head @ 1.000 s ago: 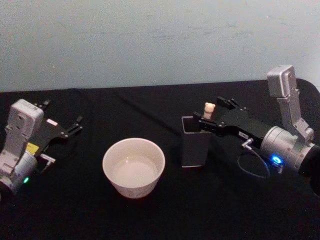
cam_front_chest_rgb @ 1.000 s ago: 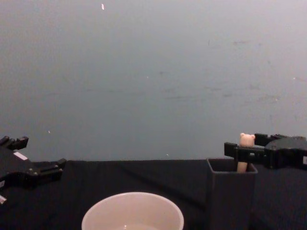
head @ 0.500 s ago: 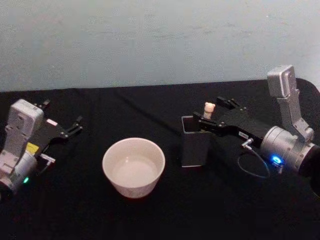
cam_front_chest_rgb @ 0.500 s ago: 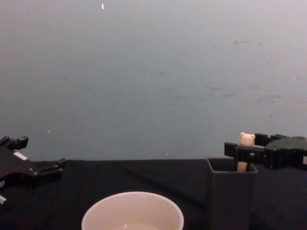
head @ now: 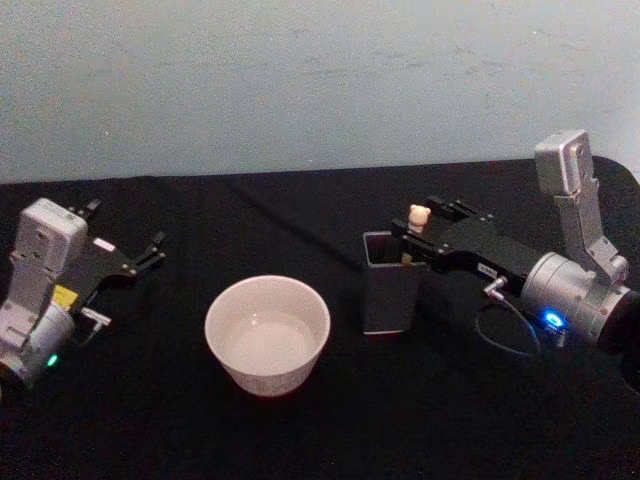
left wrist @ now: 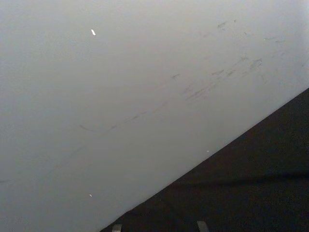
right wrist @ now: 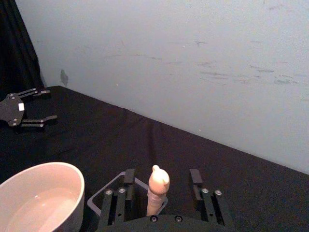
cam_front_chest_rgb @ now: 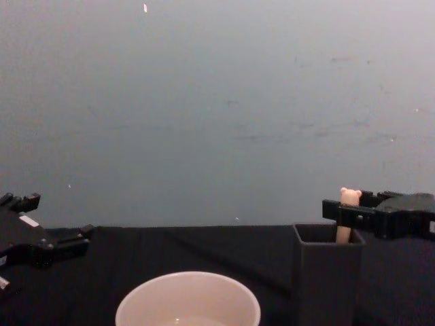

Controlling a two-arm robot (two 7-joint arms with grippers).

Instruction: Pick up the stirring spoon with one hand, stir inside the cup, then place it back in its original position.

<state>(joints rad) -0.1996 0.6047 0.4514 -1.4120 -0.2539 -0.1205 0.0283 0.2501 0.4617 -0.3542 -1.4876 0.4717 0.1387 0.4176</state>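
Your right wrist view shows gaps the side-on chest view hides: the right gripper (right wrist: 161, 174) has its jaws spread either side of the stirring spoon (right wrist: 157, 191), which stands in the dark holder (head: 388, 295) right of centre on the desk (head: 300, 440); the left gripper (head: 126, 223), jaws parted, sits near the left edge.

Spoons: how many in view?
1. The stirring spoon stands in the dark grey holder, its handle between the open fingers of the right gripper. More could be hidden inside the holder.

Pale blue-grey scuffed wall (cam_front_chest_rgb: 217, 102) behind; black cloth-covered table (head: 300, 430) in front.
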